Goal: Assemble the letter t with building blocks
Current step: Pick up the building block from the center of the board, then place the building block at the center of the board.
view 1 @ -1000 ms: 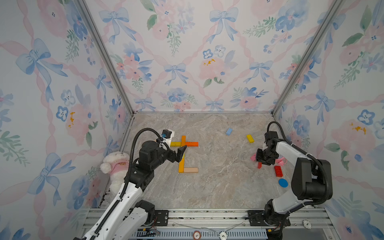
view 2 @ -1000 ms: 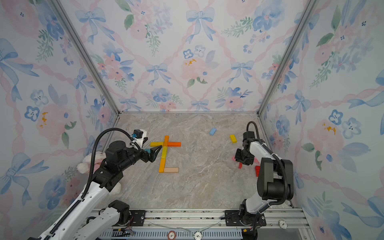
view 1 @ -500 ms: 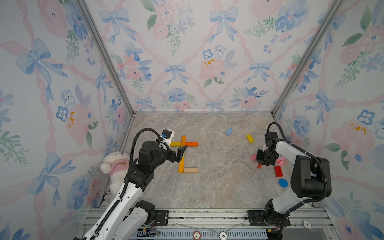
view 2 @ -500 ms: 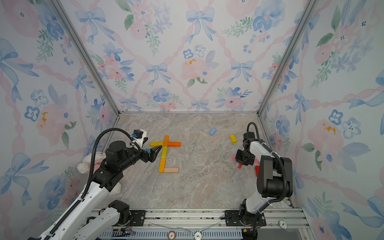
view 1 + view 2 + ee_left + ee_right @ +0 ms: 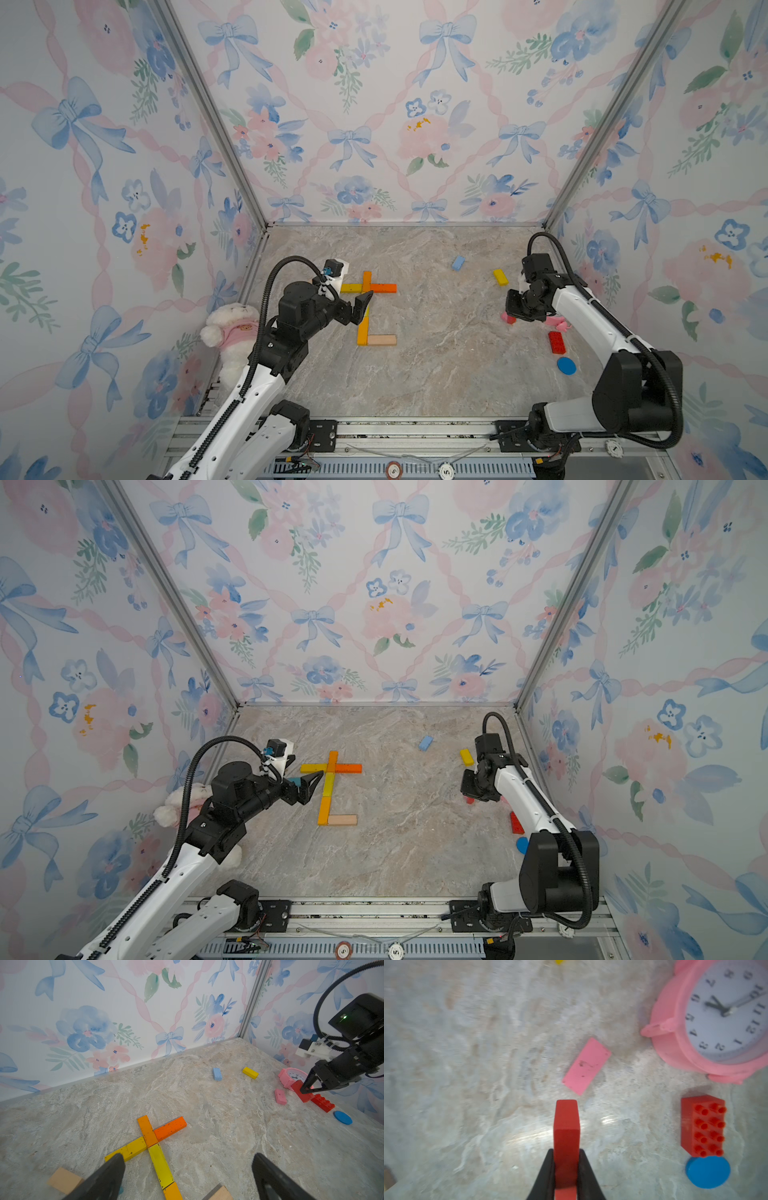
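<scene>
Joined blocks [image 5: 382,287] are lying left of centre on the table [image 5: 436,374], a toy [image 5: 228,328] sitting at its left edge. At right, the studded brick [image 5: 556,342] is lying between clock [image 5: 291,1076] and disc [image 5: 566,365].

- pink round plastic alarm clock [image 5: 670,1049]: cut off by picture edge
- blue round flat disc [image 5: 520,845]: half hidden behind right arm [image 5: 528,796]
- red rectangular wooden block [image 5: 566,1122]: end hidden inside right gripper [image 5: 566,1152]

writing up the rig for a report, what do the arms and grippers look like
The left arm and right arm have white links, black joint housings and a black ribbed cable each. The left gripper and right gripper have black tapered fingers. A green light glows on the right wrist.
</scene>
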Controlling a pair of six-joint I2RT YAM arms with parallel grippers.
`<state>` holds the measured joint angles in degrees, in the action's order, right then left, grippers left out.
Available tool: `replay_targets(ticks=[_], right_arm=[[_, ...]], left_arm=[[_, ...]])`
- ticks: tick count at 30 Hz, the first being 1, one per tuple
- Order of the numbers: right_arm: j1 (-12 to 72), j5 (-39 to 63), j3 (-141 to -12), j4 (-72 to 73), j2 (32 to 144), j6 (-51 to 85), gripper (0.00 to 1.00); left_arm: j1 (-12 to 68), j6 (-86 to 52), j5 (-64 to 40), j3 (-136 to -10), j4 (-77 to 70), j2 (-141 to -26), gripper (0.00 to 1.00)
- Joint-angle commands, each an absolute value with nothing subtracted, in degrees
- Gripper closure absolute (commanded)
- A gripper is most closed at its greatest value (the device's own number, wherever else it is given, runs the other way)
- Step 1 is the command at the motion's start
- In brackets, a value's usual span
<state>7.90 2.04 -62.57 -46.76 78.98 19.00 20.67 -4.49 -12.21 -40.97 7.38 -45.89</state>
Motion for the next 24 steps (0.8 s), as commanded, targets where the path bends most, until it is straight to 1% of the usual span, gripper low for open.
replay_targets(ticks=[1,5,9,12,17,24], right_arm=[[15.3,11.0,-65.3,-41.9,78.1,25.2,0.98],[21.7,17.7,-67.6,-29.0,83.9,32.2,0.98],[23.8,20.3,-71.2,-22.2,92.9,35.4,1.0],[24.3,21.3,-72.8,-18.6,99.2,37.5,1.0],[24.4,22.5,-74.2,-14.5,105.7,37.6,0.99],[22.0,24.4,-74.4,-13.2,110.6,36.1,0.99]], left_arm=[[21.0,-4.5,-11.3,-40.8,7.0,-45.2,0.02],[20.9,-5.2,-10.6,-40.8,6.7,-45.2,0.02],[20.9,-5.5,-11.2,-40.5,6.8,-44.9,0.02],[21.1,-5.4,-11.4,-40.3,6.7,-44.6,0.02],[21.0,-5.2,-10.6,-40.3,6.7,-44.5,0.02],[21.1,-4.8,-9.9,-40.1,7.0,-44.0,0.02]])
